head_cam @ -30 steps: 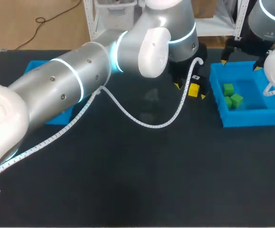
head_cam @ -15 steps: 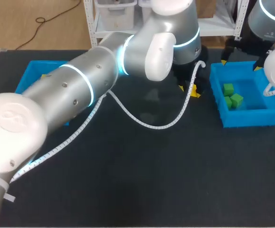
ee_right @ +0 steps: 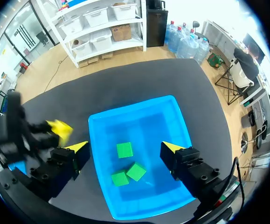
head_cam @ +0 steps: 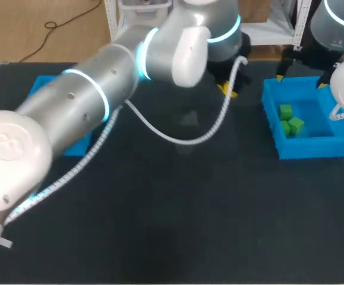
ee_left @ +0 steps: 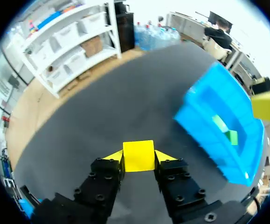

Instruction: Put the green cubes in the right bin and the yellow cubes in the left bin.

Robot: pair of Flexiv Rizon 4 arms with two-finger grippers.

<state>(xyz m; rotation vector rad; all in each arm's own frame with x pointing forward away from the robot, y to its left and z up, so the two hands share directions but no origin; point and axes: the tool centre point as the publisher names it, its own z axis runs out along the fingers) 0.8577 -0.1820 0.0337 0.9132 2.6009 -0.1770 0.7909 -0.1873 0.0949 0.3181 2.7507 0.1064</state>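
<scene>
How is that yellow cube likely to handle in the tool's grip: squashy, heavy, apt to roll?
Probably stiff: the yellow cube shows straight edges and square corners while pinched between the left tool's fingers. It is likely light, since two small tips alone carry it. Its flat faces suggest it would slide rather than roll if pushed.

left arm (head_cam: 88, 101) stretched across left bin (head_cam: 44, 84), table (head_cam: 189, 225) free before right bin (head_cam: 314, 148)

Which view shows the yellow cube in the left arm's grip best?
The left wrist view: the yellow cube sits plainly between the left end effector's fingers. The head view mostly hides it behind the left arm; the right wrist view shows only a yellow blur.
</scene>
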